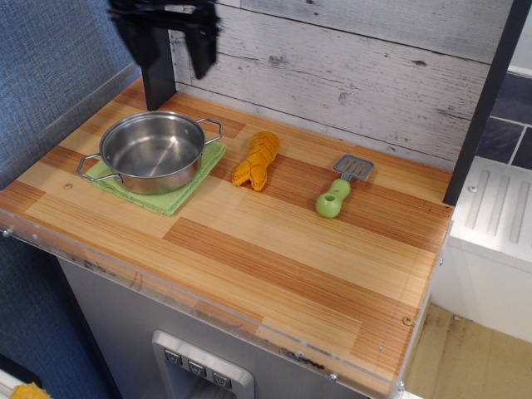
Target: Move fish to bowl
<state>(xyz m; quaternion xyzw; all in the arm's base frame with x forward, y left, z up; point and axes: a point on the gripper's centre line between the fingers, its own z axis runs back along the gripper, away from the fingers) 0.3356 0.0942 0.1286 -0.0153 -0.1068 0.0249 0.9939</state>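
Observation:
The orange-yellow ribbed fish [256, 158] lies on the wooden counter, just right of the bowl. The bowl [153, 150] is a shiny steel pot with two wire loop handles; it is empty and stands on a green cloth [181, 194]. My black gripper [169, 40] hangs high at the top left, above the back of the bowl and left of and behind the fish. It is motion-blurred. Its two fingers [204, 46] point down with a wide gap between them and hold nothing.
A green-handled grey toy spatula [342, 186] lies right of the fish. A dark post [155, 79] stands behind the bowl, another post [484, 104] at the right. A white plank wall [332, 66] backs the counter. The counter's front edge [208, 303] has a clear strip.

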